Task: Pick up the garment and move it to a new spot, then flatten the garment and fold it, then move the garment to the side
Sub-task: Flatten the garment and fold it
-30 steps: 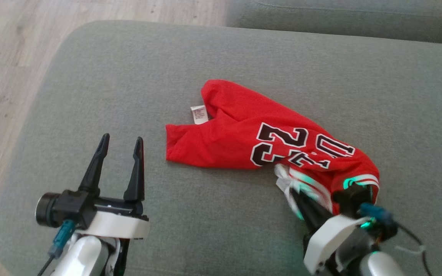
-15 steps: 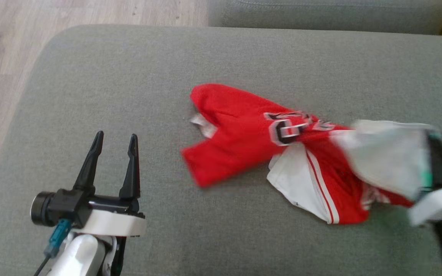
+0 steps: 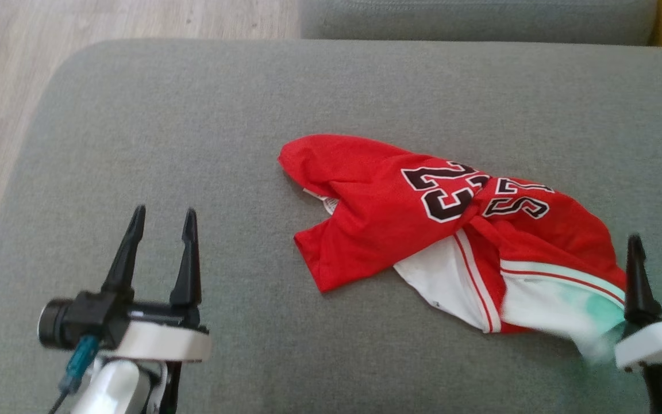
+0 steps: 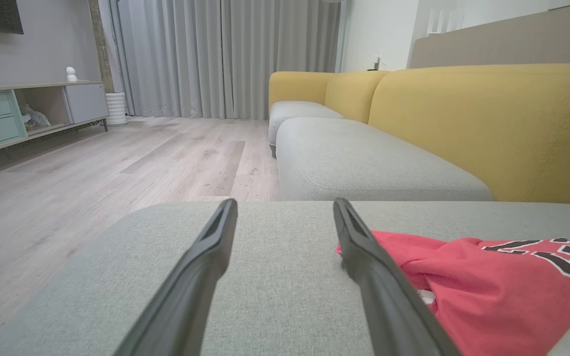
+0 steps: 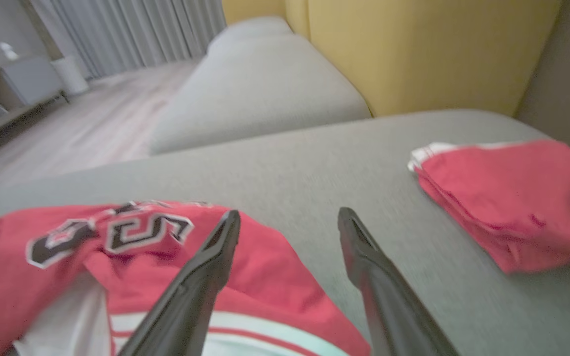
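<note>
Grey sofa cushion (image 3: pixel 193 115) spreads wide under the head camera, with pale wood floor (image 3: pixel 20 57) off its left edge. On the cushion, a little right of centre, lies the garment (image 3: pixel 423 213), a red jersey with black-and-white numerals. It is crumpled and partly twisted, and its white lining and striped hem are turned out at the near right end.

Both arms sit low. The left pincer (image 3: pixel 164 211) hovers over bare cushion well to the left of the jersey, its two dark fingers spread wide with nothing between them. Its wrist camera shows the same gap (image 4: pixel 285 202), the red cloth (image 4: pixel 488 282) lying to the right, and beyond it a yellow sofa back (image 4: pixel 488 123) and grey curtains (image 4: pixel 225 54).

The right pincer (image 3: pixel 658 241) stands just beside the jersey's hem end, fingers parted and gripping no fabric. From its wrist (image 5: pixel 289 212), the jersey (image 5: pixel 275 277) lies below and to the left. A second red garment, folded (image 5: pixel 512 198), rests apart on the cushion to the right.
</note>
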Controlling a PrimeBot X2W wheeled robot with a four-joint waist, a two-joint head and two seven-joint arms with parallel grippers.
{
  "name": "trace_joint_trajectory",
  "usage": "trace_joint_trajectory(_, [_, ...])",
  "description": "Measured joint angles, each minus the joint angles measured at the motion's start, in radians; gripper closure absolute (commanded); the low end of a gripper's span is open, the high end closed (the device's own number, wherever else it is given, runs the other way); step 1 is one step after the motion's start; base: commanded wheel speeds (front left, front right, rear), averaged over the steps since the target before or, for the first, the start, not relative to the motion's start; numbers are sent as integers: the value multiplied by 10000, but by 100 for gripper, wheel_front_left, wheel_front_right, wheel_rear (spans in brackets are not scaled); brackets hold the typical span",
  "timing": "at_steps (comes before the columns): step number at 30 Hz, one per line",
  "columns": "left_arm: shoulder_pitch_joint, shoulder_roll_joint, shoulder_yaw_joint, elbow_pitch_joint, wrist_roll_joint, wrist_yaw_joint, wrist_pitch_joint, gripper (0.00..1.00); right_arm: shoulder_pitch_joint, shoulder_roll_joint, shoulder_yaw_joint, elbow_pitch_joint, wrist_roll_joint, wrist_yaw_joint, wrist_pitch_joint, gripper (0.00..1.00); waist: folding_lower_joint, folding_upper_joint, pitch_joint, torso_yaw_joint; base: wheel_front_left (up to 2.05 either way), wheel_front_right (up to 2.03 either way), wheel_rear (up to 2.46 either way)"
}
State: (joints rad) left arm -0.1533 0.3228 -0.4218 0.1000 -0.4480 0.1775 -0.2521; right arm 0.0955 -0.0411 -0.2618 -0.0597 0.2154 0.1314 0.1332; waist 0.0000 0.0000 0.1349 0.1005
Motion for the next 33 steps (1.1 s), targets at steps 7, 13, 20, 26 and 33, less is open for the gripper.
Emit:
trace_joint_trajectory(7, [640, 134, 25, -86, -58, 257, 44, 0, 13, -2, 1524, -1538, -577, 0, -686, 0, -1, 0, -403, -243, 0, 0, 0])
trace_joint_trajectory(13, [1023, 236, 23, -230, -98, 431, 295, 0, 581, -2, 2585, -1981, -686, 0, -625, 0, -2, 0, -813, -360, 0, 0, 0])
trace_joint_trajectory(20, [1336, 336, 6, -416, -104, 583, 502, 0, 1055, -2, 2690, -2033, -506, 0, -539, 0, -1, 0, -1013, -427, 0, 0, 0])
trace_joint_trajectory(26, [1402, 347, -10, -489, -104, 617, 575, 0, 1053, -2, 2692, -2096, -477, 0, -533, 0, 0, 0, -947, -417, 0, 0, 0])
trace_joint_trajectory(33, [1346, 372, -155, -596, -100, 583, 631, 0, 1029, -2, 2686, -2184, -376, 0, -523, 0, 0, 0, -725, -390, 0, 0, 0])
